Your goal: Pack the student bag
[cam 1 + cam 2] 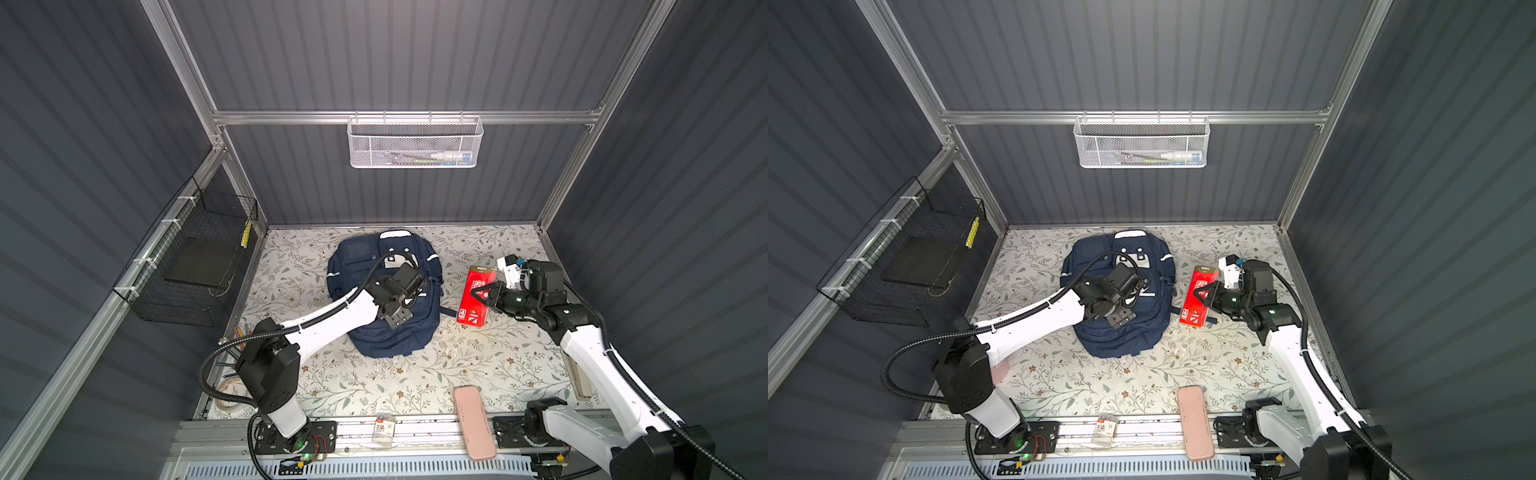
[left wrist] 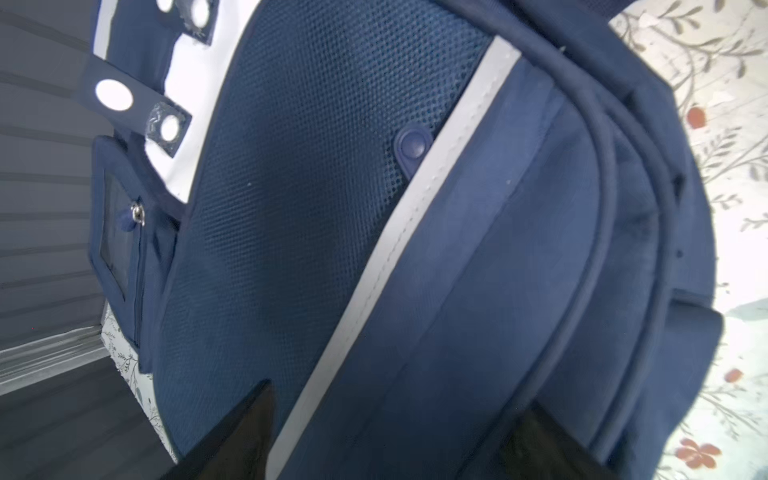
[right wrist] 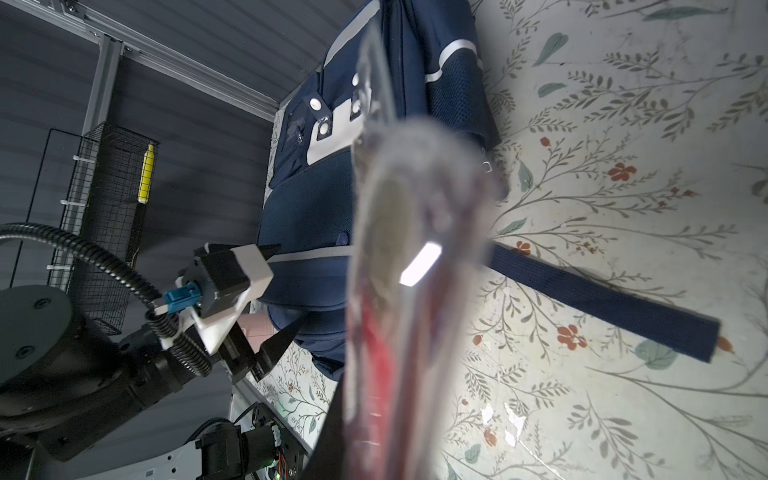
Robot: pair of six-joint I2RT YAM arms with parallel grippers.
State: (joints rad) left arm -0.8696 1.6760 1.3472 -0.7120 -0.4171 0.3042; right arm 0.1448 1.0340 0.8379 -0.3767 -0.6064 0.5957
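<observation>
Left wrist view is nearly all student bag [image 2: 478,270]: navy cloth, a mesh panel [image 2: 311,187], a pale stripe [image 2: 399,232] and a small metal zip pull [image 2: 136,214]. The left gripper [image 3: 286,291] hangs over that front face with its fingers [image 2: 249,419] spread wide and nothing held. I cannot tell whether the tips touch the cloth.

In both top views the bag lies flat, front face up, about midway along the back edge of the worktop [image 1: 374,386]. One strap [image 3: 602,299] lies loose toward the right edge. The right gripper [image 1: 473,292] is pinched shut on a red packet [image 1: 478,276] just beside the bag's right flank.

The bag looks soft and floppy, and probably light (its pockets seem closed and it sits slumped). It would sag and drag if it were pinched by loose cloth. The better holds are likely a zip pull, or the corded seam along a pocket edge. The mesh would snag.

Counted:
- one bag
- one red packet
- one pink case [image 1: 473,422] across the front edge
- one small clear packet [image 1: 383,432] by the front rail
- two baskets: a white mesh basket [image 1: 415,143] on the back wall and a black wire basket [image 1: 195,257] on the left wall
</observation>
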